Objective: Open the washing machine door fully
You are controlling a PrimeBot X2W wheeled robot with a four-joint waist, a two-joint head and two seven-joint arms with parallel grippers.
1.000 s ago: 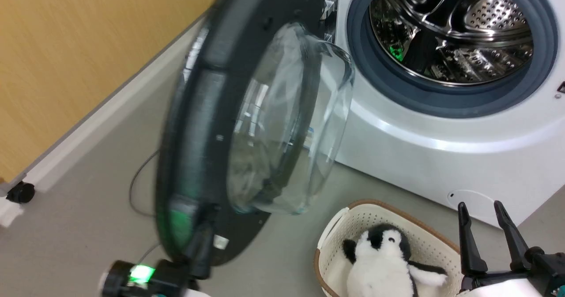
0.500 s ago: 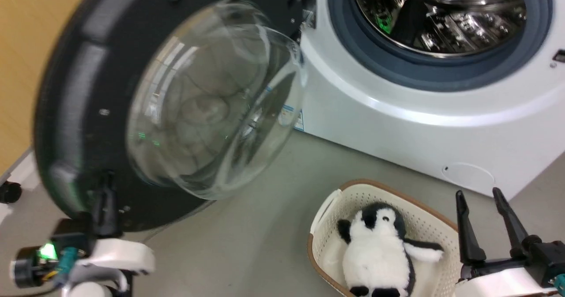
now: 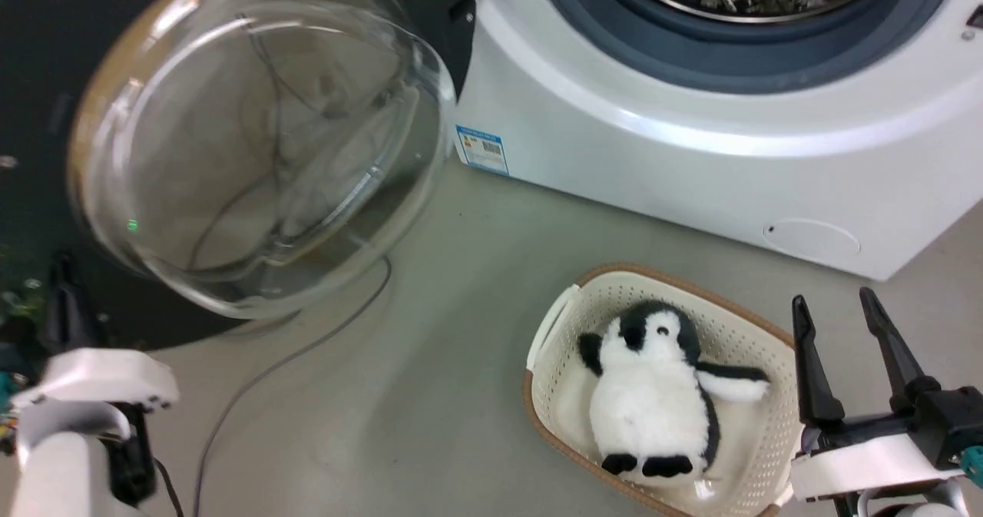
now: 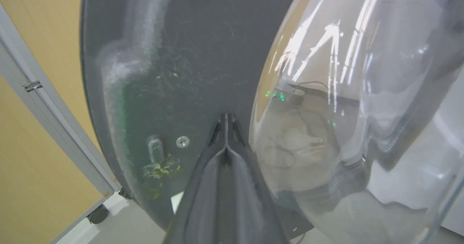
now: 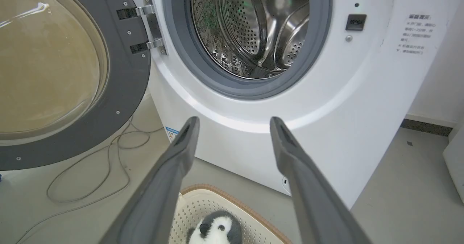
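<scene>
Left wrist view: clenched left hand (image 4: 225, 120) leans on the door (image 4: 188, 55), nearly wide; push more. Right hand (image 5: 233, 122) released.

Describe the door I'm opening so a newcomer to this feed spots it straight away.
Start at the white washing machine. Hinged to the left of its drum opening hangs the washing machine door, a large round black disc swung open. Unlike the grey-rimmed steel drum opening, it carries a bulging clear glass bowl at its centre.
</scene>
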